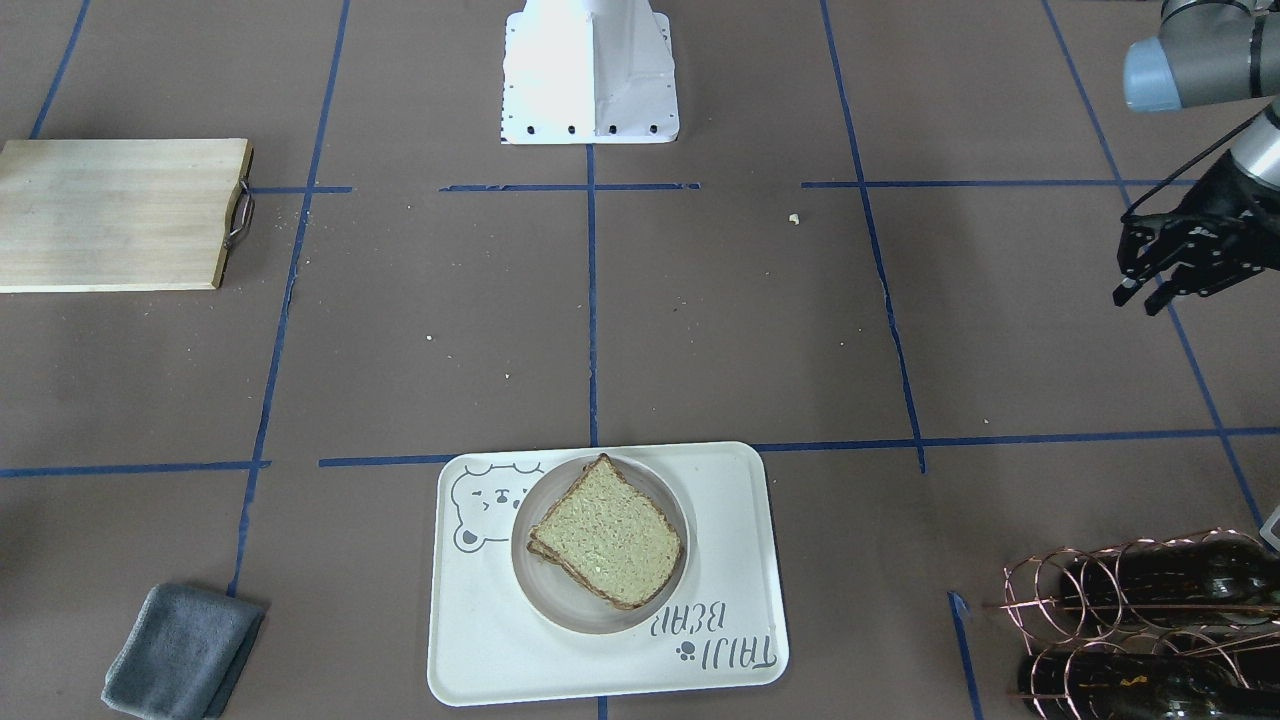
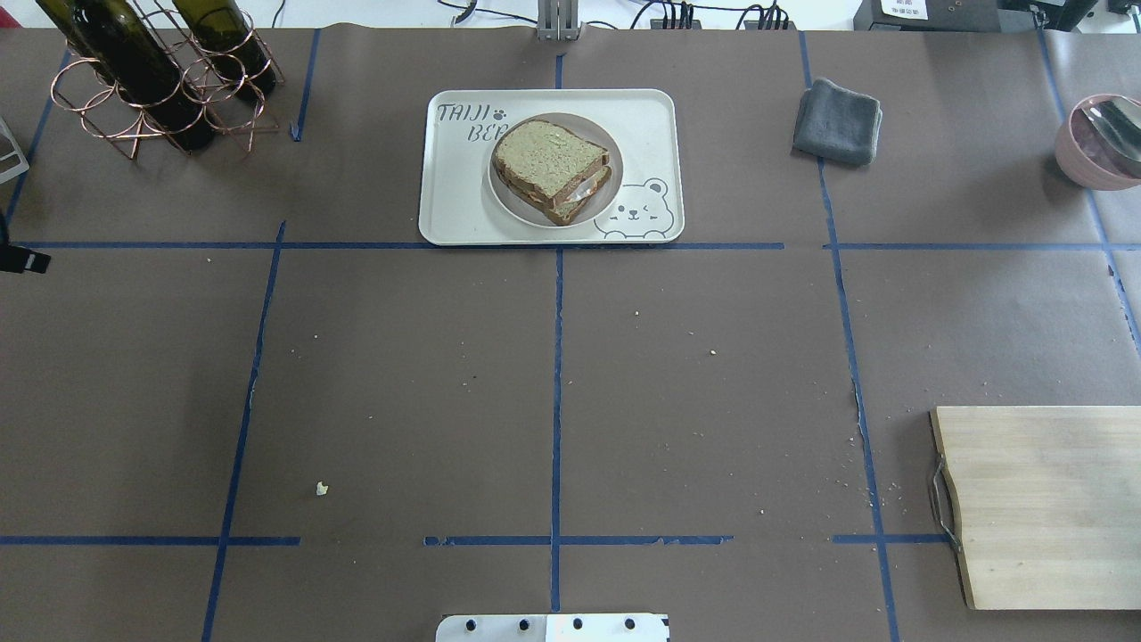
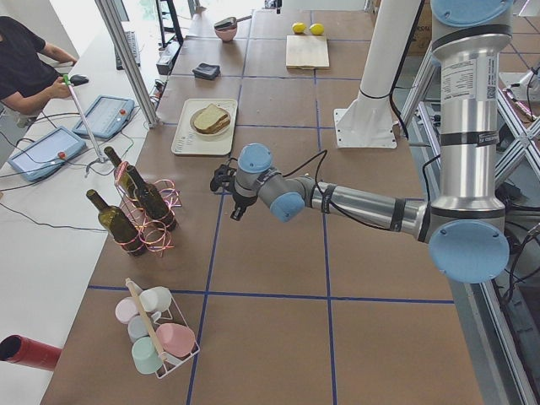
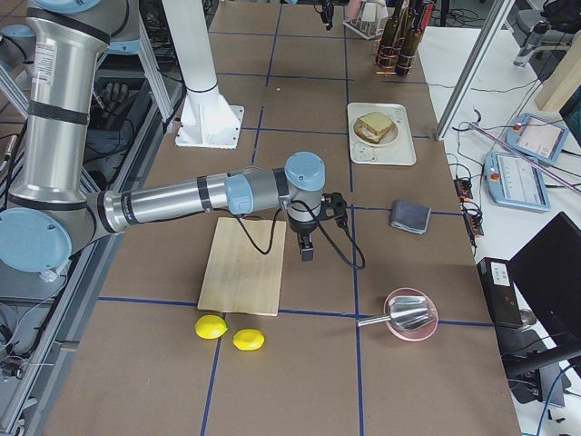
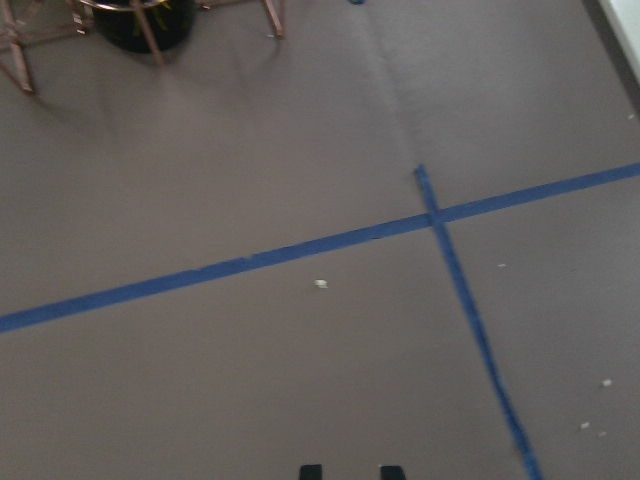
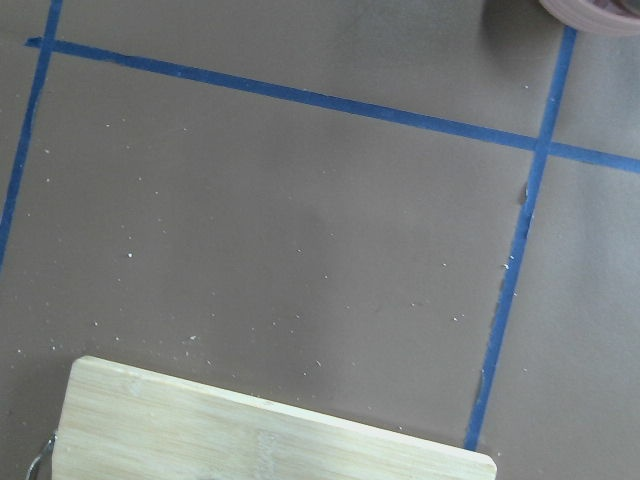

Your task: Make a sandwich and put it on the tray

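Note:
The sandwich (image 1: pixel 607 545) is two stacked bread slices with a white sliver of egg (image 2: pixel 584 185) between them. It lies on a round whitish plate (image 1: pixel 570 610) on the cream bear tray (image 1: pixel 725 560) at the far middle of the table. My left gripper (image 1: pixel 1140 302) hovers over bare table far off to the left, empty. Its fingertips (image 5: pixel 310 471) show a small gap. My right gripper (image 4: pixel 307 254) hangs beside the cutting board. It shows only in the exterior right view, and it is open.
A wooden cutting board (image 2: pixel 1043 499) lies at the near right. A grey cloth (image 2: pixel 838 122) and a pink bowl (image 2: pixel 1101 143) are at the far right. A copper wine rack with bottles (image 2: pixel 151 71) stands at the far left. Two lemons (image 4: pixel 227 331) lie by the board.

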You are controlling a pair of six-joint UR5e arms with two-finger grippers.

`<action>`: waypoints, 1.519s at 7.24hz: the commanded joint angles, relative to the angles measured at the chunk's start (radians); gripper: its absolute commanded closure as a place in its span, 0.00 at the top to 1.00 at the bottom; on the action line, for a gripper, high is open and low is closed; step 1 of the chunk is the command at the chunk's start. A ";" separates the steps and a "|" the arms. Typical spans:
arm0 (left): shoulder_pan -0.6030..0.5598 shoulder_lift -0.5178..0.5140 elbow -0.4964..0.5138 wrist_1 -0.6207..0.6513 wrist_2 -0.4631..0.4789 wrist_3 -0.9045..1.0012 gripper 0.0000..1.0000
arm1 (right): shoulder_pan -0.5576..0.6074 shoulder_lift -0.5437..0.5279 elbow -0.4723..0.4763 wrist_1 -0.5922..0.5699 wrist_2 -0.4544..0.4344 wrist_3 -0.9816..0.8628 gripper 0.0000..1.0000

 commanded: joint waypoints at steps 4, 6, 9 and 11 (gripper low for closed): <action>-0.270 0.021 -0.002 0.491 -0.140 0.381 1.00 | 0.031 0.002 -0.051 -0.046 0.033 -0.039 1.00; -0.281 0.069 -0.031 0.473 -0.150 0.422 1.00 | 0.034 0.000 -0.054 -0.046 0.035 -0.040 1.00; -0.279 0.083 -0.045 0.465 -0.154 0.444 1.00 | 0.046 0.000 -0.054 -0.042 0.035 -0.048 1.00; -0.282 0.073 -0.056 0.485 -0.145 0.450 1.00 | 0.054 0.000 -0.064 -0.047 0.038 -0.042 1.00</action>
